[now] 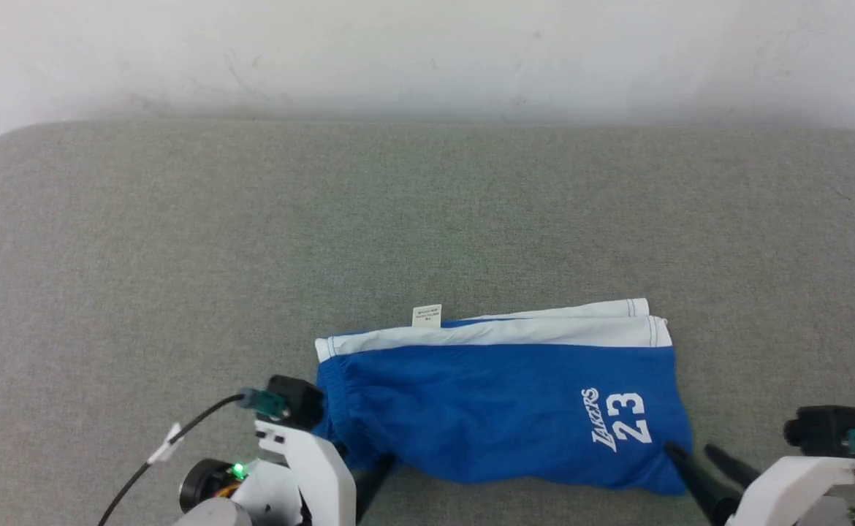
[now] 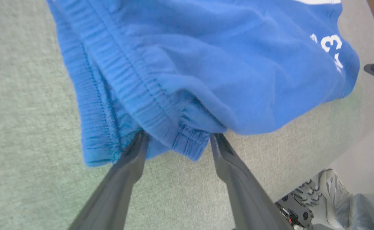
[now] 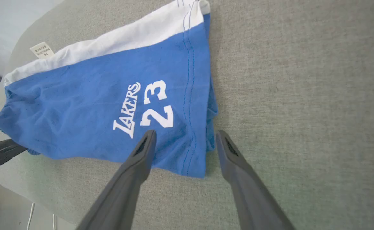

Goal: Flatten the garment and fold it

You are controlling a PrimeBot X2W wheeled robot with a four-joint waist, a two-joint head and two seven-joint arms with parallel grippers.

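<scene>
The garment lies on the grey table close to the robot's edge, waistband towards the robot's left and leg hems towards its right. It looks to be doubled over once already: two white-striped layers sit stacked along the far edge, and the cloth is mostly flat apart from some bunching at the elastic. What seems left is smoothing that end and at least one more fold, perhaps waistband over to hem. The left gripper has its fingers spread, tips at the near waistband corner with a lump of elastic between them, not pinched. The right gripper is likewise spread wide, straddling the near hem corner and holding nothing – whether its tips touch the cloth I cannot tell. By count: one garment, one white tag poking out at the far edge, one "Lakers 23" print, two grippers, and one person's shoe beyond the table edge
</scene>
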